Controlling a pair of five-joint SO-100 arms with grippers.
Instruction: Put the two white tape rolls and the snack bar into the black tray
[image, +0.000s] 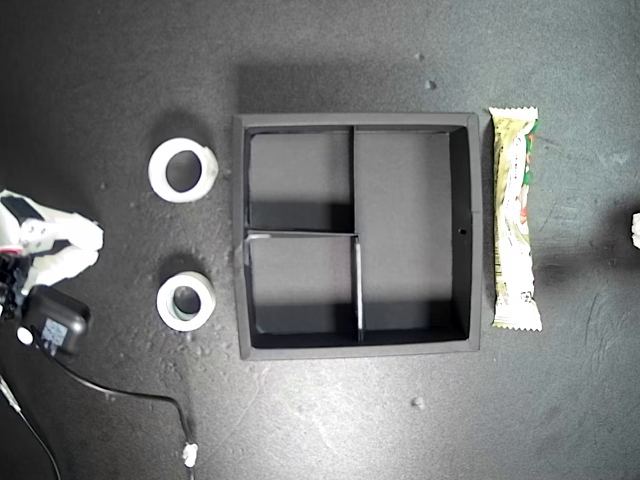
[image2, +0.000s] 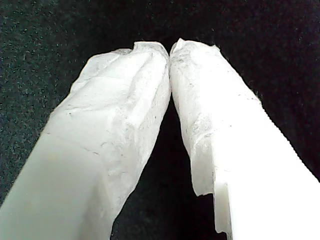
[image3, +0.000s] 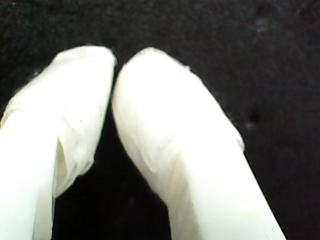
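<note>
The black tray (image: 476, 230) sits in the middle of the dark table, and all three of its compartments are bare. Two white tape rolls lie off the tray toward the exterior view's left, the larger one (image: 160, 172) farther back and the smaller one (image: 166, 303) nearer the front. The snack bar (image: 515, 230) lies alongside the tray wall on the exterior view's right. My first gripper (image2: 170, 50) is shut, its tips touching with nothing between them. My second gripper (image3: 115, 67) is shut on nothing too. Both hang over bare dark table.
A white taped gripper (image: 60, 245) of one arm shows at the exterior view's left edge; I cannot tell which arm it is. Below it are a black box (image: 55, 325) and a trailing cable (image: 130, 395). A white sliver (image: 635, 228) shows at the exterior view's right edge.
</note>
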